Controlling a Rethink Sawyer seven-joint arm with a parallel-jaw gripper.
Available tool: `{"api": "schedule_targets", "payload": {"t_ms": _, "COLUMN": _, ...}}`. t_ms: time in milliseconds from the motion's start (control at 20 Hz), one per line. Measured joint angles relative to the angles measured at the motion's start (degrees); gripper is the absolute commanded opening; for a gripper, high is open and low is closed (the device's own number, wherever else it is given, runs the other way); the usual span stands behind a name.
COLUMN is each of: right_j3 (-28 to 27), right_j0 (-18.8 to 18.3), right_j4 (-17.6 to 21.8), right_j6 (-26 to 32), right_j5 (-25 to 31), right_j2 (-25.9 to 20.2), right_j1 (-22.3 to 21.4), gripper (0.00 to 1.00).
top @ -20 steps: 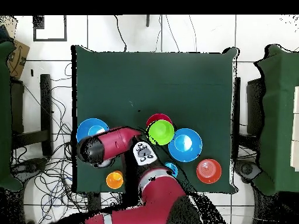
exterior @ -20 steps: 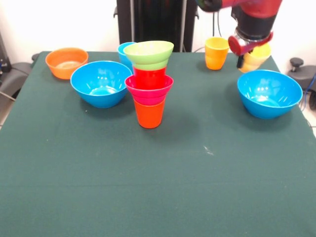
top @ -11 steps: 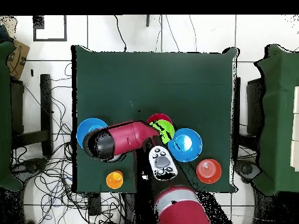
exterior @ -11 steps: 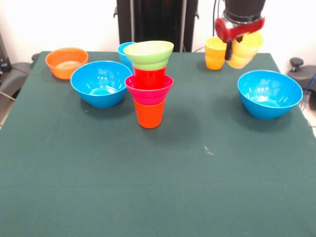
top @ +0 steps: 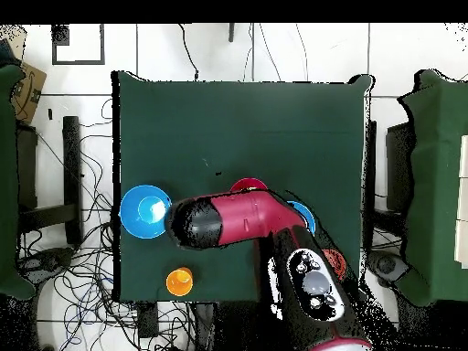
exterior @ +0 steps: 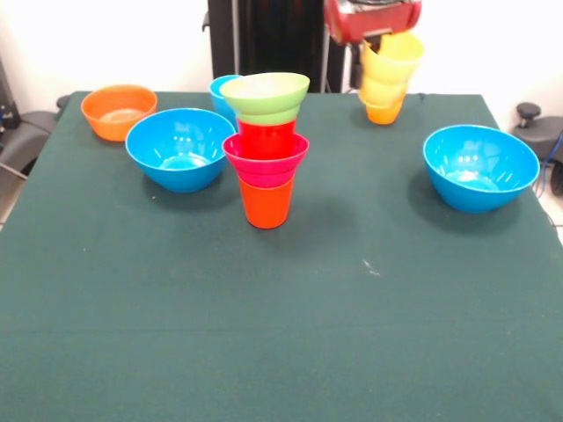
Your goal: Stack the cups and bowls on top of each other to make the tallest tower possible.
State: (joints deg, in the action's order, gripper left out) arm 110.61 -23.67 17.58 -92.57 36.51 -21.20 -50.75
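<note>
At the far left of the front view an orange bowl [exterior: 119, 111] sits near the table's [exterior: 281, 352] back corner; just right of it rests a large blue bowl [exterior: 181, 148], empty and upright; behind the tower a light blue cup [exterior: 222, 89] peeks out. The tower [exterior: 266, 145] stands mid-table: an orange cup [exterior: 266, 202] at the base, a pink-red bowl [exterior: 266, 159] seated in it, a red cup [exterior: 266, 137] above, a lime-green bowl [exterior: 265, 95] on top. Further right, the gripper [exterior: 373, 21] hangs at the top edge, clamped on the rim of a pale yellow cup [exterior: 391, 67] held clear of the cloth; a yellow-orange cup [exterior: 383, 112] shows just below and behind it; whether the two touch I cannot tell. At the far right sits the second blue bowl [exterior: 479, 165].

The step in hand looks like carrying the cup to the tower; to do it well, keep it above the green bowl's rim, centre it, lower gently, since the stack looks top-heavy.
</note>
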Motion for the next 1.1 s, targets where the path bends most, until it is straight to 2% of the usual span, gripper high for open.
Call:
{"api": "schedule_targets", "payload": {"t_ms": 250, "right_j3": 0.2, "right_j0": -3.2, "right_j4": -0.2, "right_j6": 0.0, "right_j5": 0.0, "right_j2": -2.2, "right_j1": -2.4, "gripper": 0.00}}
{"api": "schedule_targets", "payload": {"t_ms": 450, "right_j3": 0.2, "right_j0": -4.3, "right_j4": -0.9, "right_j6": 0.0, "right_j5": 0.0, "right_j2": -3.6, "right_j1": -3.6, "gripper": 0.00}}
{"api": "schedule_targets", "payload": {"t_ms": 1100, "right_j3": 0.2, "right_j0": -4.9, "right_j4": -1.5, "right_j6": 0.0, "right_j5": 0.8, "right_j2": -6.3, "right_j1": -6.3, "gripper": 0.00}}
